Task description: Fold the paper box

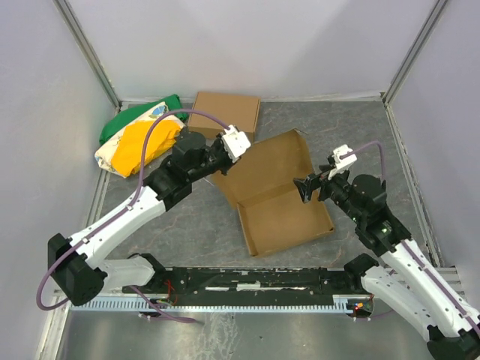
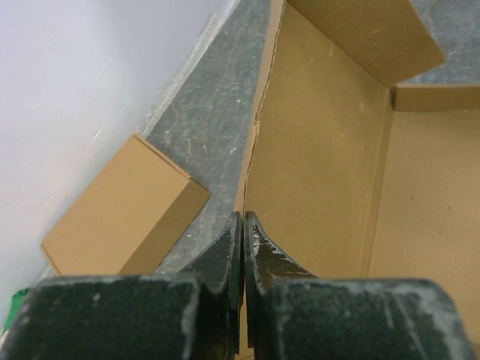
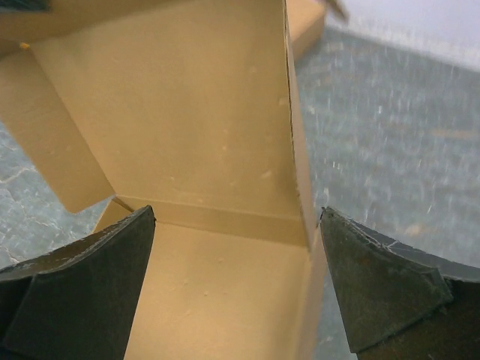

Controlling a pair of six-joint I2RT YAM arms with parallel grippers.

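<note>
The paper box [image 1: 279, 196] lies open in the middle of the table, brown, with its tray toward me and its lid [image 1: 274, 165] raised at the far side. My left gripper [image 1: 222, 166] is shut on the lid's far edge; in the left wrist view that edge [image 2: 255, 127] runs straight down into the closed fingertips of the left gripper [image 2: 244, 219]. My right gripper [image 1: 306, 187] hangs open over the tray's right side. In the right wrist view the right gripper [image 3: 236, 225] has its fingers [image 3: 82, 285] spread wide on either side of the box's right wall [image 3: 300, 172], holding nothing.
A ready-made brown box [image 1: 223, 114] lies flat at the back, just left of the lid, also seen as the flat box [image 2: 124, 214]. A green, yellow and white bag [image 1: 139, 139] sits at the back left. White walls enclose the table on three sides.
</note>
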